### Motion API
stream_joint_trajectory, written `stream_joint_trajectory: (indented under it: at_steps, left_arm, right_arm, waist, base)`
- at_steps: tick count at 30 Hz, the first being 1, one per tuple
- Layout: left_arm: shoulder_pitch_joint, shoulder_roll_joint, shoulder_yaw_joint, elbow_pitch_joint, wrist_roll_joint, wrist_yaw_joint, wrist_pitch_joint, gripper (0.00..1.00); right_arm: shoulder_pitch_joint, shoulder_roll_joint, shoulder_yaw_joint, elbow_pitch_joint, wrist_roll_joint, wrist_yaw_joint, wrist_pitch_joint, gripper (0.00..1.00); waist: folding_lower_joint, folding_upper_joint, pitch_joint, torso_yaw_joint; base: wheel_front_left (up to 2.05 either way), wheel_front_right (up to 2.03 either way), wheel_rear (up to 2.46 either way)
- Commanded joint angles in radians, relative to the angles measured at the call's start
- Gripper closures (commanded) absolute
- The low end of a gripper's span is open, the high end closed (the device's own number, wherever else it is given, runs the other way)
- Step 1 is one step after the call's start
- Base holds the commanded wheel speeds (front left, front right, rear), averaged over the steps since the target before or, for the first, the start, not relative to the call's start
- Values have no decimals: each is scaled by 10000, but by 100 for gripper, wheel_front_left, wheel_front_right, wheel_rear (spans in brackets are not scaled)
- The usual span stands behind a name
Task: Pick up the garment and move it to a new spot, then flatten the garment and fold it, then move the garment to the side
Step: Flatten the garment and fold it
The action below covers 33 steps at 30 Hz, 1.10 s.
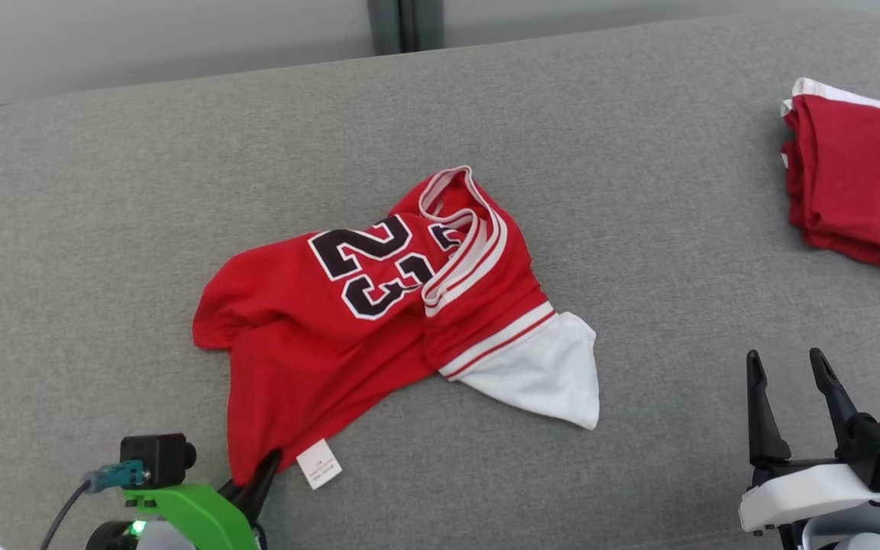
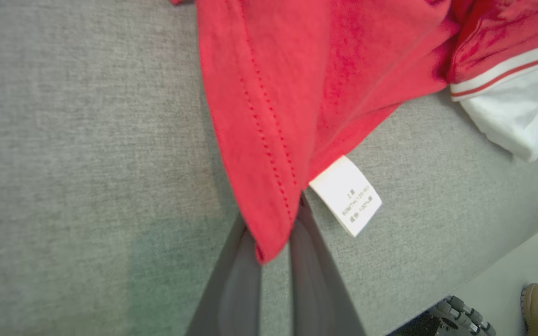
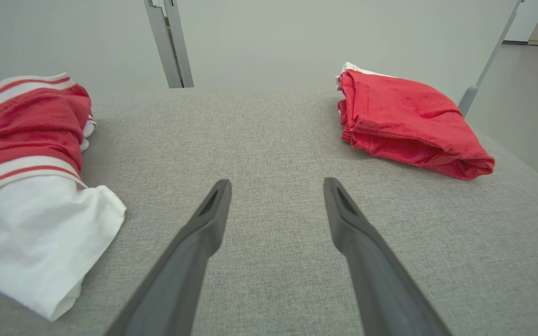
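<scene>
Head view, near to far. At 7 o'clock, the left tool (image 1: pixel 264 467), fingers pressed together, pinches the near hem corner of the red garment (image 1: pixel 318 336), just beside its white care label (image 1: pixel 318 463). At 4 o'clock, the right tool (image 1: pixel 785 357) has its fingers spread, gripping nothing. At centre, the garment (black number 23, white sleeve (image 1: pixel 543 374) toward 4 o'clock) lies crumpled on the grey tabletop (image 1: pixel 638 252). At 2 o'clock, well apart, lies a folded red pile (image 1: pixel 860 183).

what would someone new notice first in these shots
A crumpled red jersey numbered 23 lies on the grey cushion, its near hem corner pinched in the shut left end effector beside a white label. A folded red garment sits far right; the right end effector hovers open.
</scene>
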Motion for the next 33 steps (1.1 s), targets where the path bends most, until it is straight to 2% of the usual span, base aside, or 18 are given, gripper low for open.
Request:
stream_joint_trajectory:
  at_steps: [1,4,6,8,12,14,18,20,21,24,26,28,33]
  left_arm:
    - [379,275,164,-446,-253,180,180,100]
    - [770,691,362,-915,-228,584,437,100]
    - [822,671,451,-948,-301,750,397,100]
    - [758,651,560,-900,-188,919,195,0]
    - [1045,631,667,-1027,-109,1224,-38,0]
    - [1336,839,833,-1216,-7,1571,-160,0]
    - [1947,1158,1402,-2167,236,2623,-522,0]
    - [2062,1165,1414,-2987,389,2823,-587,0]
    - [2026,1115,1337,-3383,430,2829,-571,0]
    - [1388,809,646,-4438,528,2489,-178,0]
    - [879,556,71,-4494,703,2247,134,0]
    - [386,-70,-421,-4191,504,1958,364,0]
    - [-797,-893,-1031,-2425,538,1453,584,0]
  right_arm:
    - [-11,-22,9,-36,7,-16,-28,0]
    - [-59,-22,67,-3,-42,-16,-29,0]
    - [-91,-25,83,71,-66,-16,-29,0]
    - [-116,-24,133,118,-79,-16,-29,0]
    - [-143,-27,235,165,-81,-16,-29,0]
    - [-114,-24,269,166,-35,-16,-29,0]
    - [66,-22,275,110,49,-16,-29,0]
    - [142,-24,260,105,88,-16,-29,0]
    - [182,-25,270,108,96,-16,-29,0]
    - [172,-21,344,107,108,-16,-29,0]
    - [75,-24,398,141,113,-16,-29,0]
    - [-63,-24,439,140,131,-16,-29,0]
    - [-237,-21,580,132,114,-16,-28,0]
  waist:
    - [0,-1,-301,581]
    - [0,-1,-309,876]
    - [0,-1,-340,1011]
    - [0,-1,-374,1077]
    - [0,-1,-537,1003]
    - [0,-1,-629,887]
    - [0,-1,-758,602]
    - [0,-1,-801,480]
    - [0,-1,-813,430]
    - [0,-1,-775,230]
    - [0,-1,-723,60]
    - [0,-1,-647,-137]
    - [0,-1,-452,-664]
  base:
    - [0,0,0]
    - [0,0,0]
    - [0,0,0]
    - [0,0,0]
    - [0,0,0]
    - [0,0,0]
    - [0,0,0]
    - [0,0,0]
    - [0,0,0]
    - [0,0,0]
    - [0,0,0]
    - [0,0,0]
    - [0,0,0]
